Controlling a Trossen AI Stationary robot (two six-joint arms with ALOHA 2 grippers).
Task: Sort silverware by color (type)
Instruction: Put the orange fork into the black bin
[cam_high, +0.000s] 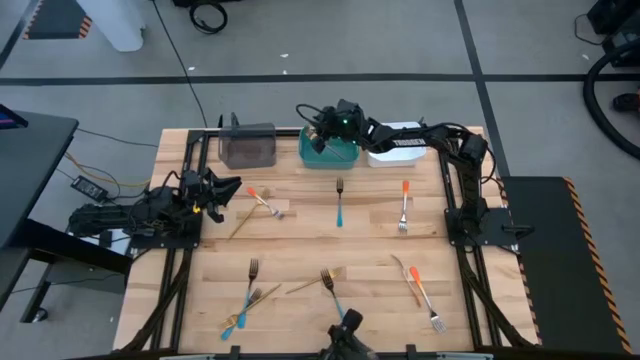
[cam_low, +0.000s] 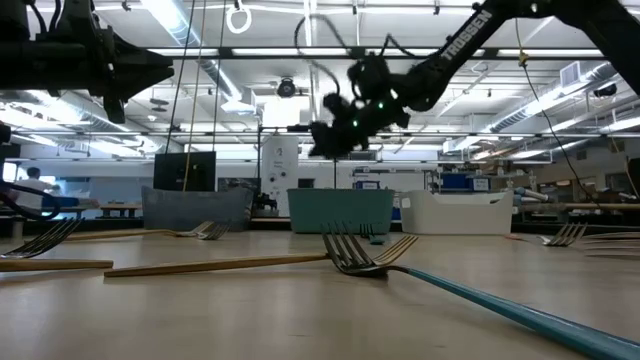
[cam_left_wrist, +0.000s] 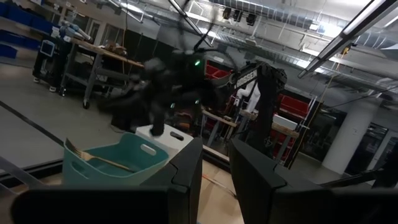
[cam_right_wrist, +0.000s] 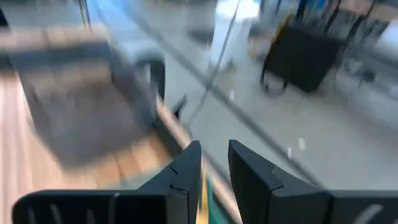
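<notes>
My right gripper (cam_high: 318, 125) (cam_right_wrist: 214, 168) hangs open above the far left corner of the teal bin (cam_high: 332, 152), touching nothing. In the left wrist view a thin gold fork (cam_left_wrist: 106, 160) lies inside the teal bin (cam_left_wrist: 118, 168), its tines leaning on the wall. My left gripper (cam_high: 232, 190) (cam_left_wrist: 214, 168) waits open by the table's left edge, pointing at the bins. Flat on the wood lie orange-handled pieces (cam_high: 262, 200) (cam_high: 404, 205) (cam_high: 418, 288), blue-handled forks (cam_high: 340, 203) (cam_high: 240, 315) (cam_high: 335, 298) and gold ones (cam_high: 243, 222) (cam_high: 310, 285).
The grey bin (cam_high: 247, 147), the teal bin and the white bin (cam_high: 395, 145) stand in a row at the table's far edge. The arm frames run along the left and right sides. Bare wood (cam_high: 330, 245) shows mid-table. Cables and a cart stand on the floor around.
</notes>
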